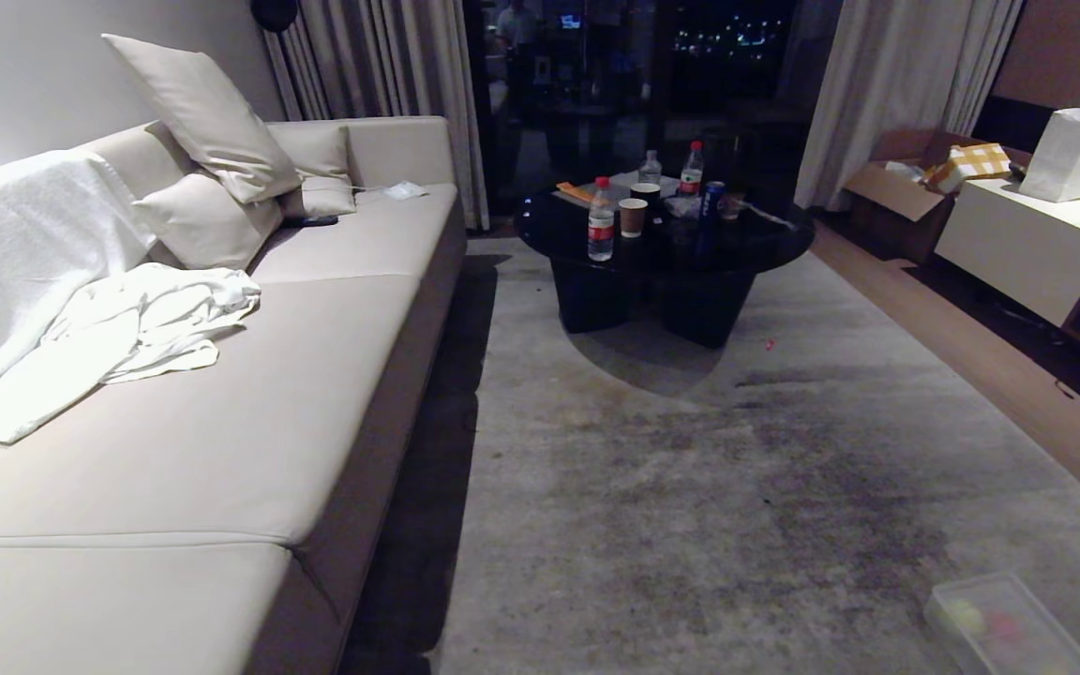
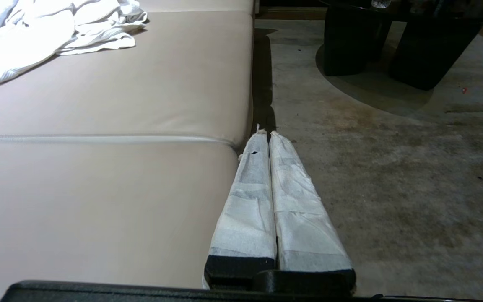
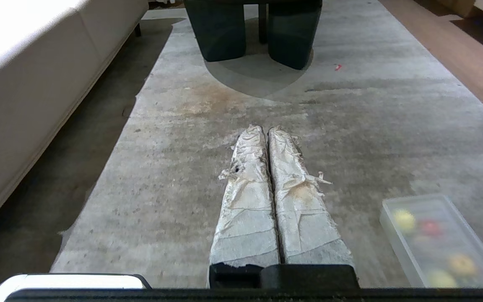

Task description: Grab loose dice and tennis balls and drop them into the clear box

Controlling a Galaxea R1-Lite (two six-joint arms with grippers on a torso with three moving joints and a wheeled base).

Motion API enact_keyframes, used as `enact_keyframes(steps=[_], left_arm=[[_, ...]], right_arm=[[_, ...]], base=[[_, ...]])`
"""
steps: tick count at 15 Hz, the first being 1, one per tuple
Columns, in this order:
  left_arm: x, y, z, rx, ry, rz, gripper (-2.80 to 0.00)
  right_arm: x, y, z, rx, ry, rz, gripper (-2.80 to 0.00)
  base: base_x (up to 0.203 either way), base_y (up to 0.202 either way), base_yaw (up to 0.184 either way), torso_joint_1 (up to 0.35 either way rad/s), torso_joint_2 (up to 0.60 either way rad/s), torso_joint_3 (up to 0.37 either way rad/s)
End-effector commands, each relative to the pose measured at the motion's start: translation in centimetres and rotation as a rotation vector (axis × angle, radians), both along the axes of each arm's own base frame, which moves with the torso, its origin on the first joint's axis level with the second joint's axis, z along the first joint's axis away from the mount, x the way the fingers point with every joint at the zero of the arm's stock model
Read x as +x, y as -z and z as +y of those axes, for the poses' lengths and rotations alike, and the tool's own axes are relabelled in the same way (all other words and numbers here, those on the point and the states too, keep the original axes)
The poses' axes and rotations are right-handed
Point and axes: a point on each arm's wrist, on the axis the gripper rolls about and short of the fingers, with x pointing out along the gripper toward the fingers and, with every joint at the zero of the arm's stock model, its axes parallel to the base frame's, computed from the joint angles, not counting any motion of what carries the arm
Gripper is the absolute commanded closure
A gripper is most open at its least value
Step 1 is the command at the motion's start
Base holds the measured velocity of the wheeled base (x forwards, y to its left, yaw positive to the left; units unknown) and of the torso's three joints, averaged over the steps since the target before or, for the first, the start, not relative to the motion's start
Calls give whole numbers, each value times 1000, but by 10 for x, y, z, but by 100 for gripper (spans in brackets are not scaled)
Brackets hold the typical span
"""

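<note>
Clear box [image 3: 442, 241] lower right of frame on rug [image 3: 266, 109], blurred red and yellow-green items inside. Right gripper [image 3: 268, 131] and left gripper [image 2: 269, 135] both pressed closed, empty. Black table [image 1: 662, 253] far centre.

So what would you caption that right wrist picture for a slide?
Right gripper, fingers shut and empty, above the grey rug, with the clear box holding coloured items beside it.

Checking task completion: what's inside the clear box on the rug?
Through the clear box wall: blurry yellow-green, red and yellow-orange blobs. Which are dice or tennis balls cannot be told; its near end is cut off.
</note>
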Motion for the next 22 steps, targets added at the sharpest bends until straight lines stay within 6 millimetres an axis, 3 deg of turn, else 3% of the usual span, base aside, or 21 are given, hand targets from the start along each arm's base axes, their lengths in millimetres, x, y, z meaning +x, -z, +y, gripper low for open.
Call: enact_keyframes(steps=[1, 22], left_arm=[[0, 1, 0, -5, -3, 4, 0], [0, 1, 0, -34, -11, 4, 0]], right_arm=[[0, 0, 0, 0, -1, 2, 0], [0, 0, 0, -1, 0, 2, 0]], base=[[-109, 0, -2, 5, 7, 7], [0, 0, 0, 0, 0, 0]])
